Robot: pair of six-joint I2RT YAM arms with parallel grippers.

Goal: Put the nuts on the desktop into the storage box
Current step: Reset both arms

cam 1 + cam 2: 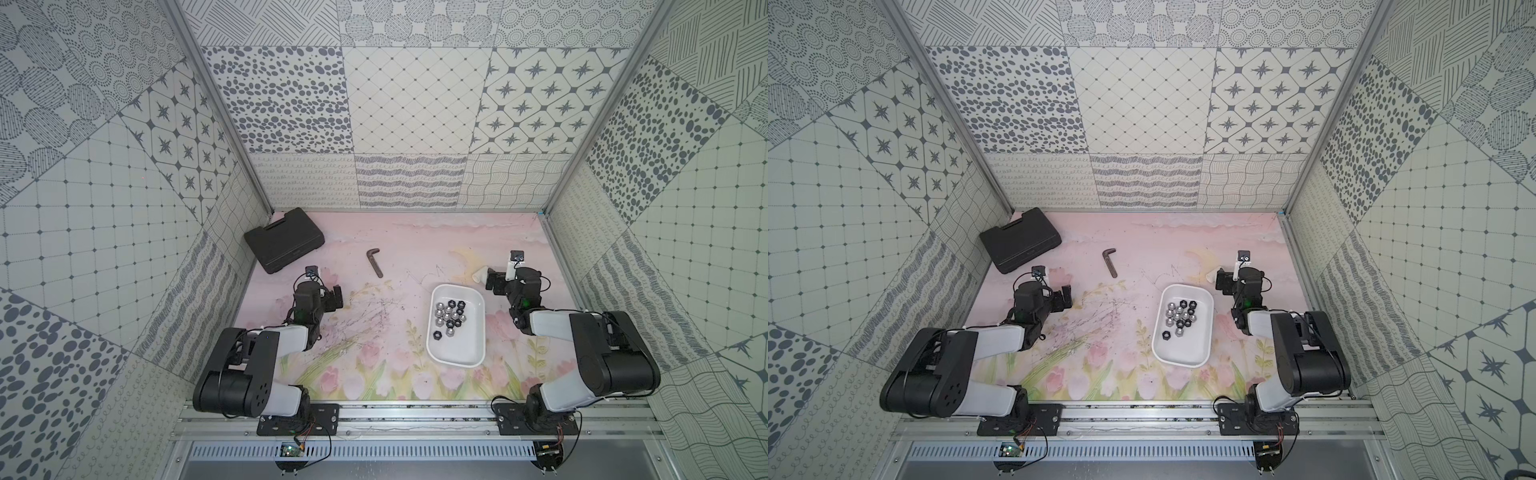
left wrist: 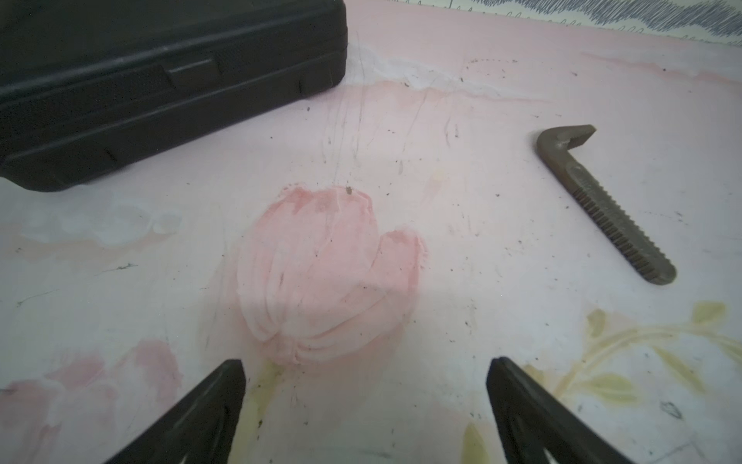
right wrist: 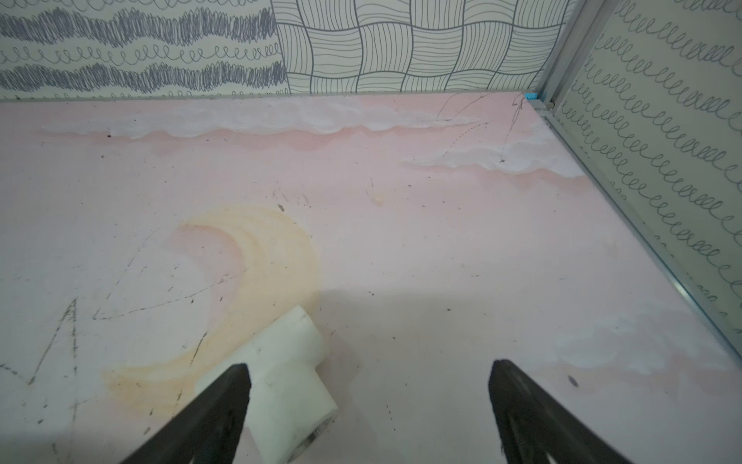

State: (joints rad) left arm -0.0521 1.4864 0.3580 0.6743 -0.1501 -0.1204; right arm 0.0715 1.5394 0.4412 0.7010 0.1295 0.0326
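The nuts point(image 1: 451, 316), black and silver, lie bunched in the far half of the box point(image 1: 459, 351), which rests on the desktop point(image 1: 395, 249) right of centre. The right gripper point(image 3: 369, 363) hangs just past the box's far right corner, jaws spread wide and holding nothing, close beside a white elbow point(image 3: 289, 361); the left gripper point(image 2: 365, 363), well apart to the left, also gapes wide and empty above a printed tulip point(image 2: 321, 273). Farther back lie an L-shaped tool point(image 1: 375, 262) and a black case point(image 1: 284, 240)
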